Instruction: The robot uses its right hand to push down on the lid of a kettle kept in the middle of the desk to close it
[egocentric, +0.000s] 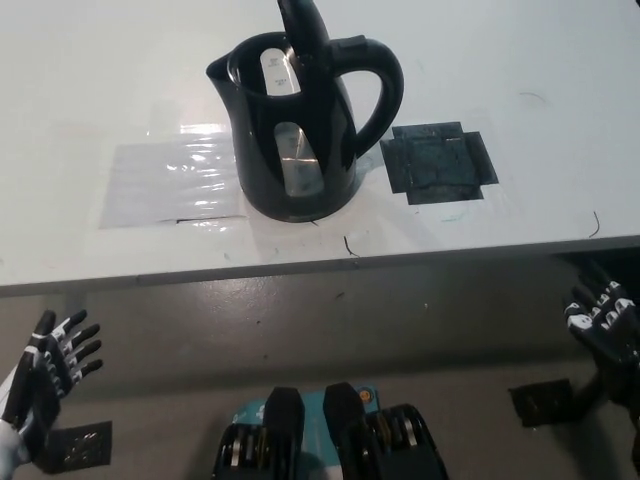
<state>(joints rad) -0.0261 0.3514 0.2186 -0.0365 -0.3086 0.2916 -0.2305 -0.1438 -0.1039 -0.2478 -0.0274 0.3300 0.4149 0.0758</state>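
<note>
Head view shows the black kettle (300, 130) standing mid-desk with its lid (303, 30) raised upright, set back from the desk (80, 90) front edge. Bare desk surface lies open around it. Below that edge, right hand (603, 318) and left hand (52, 365) hang empty, fingers spread. No readable writing.

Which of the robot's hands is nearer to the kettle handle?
Right. The right hand hangs below the desk edge, down and right of the kettle handle. The left hand sits lower, far to the other side.
</note>
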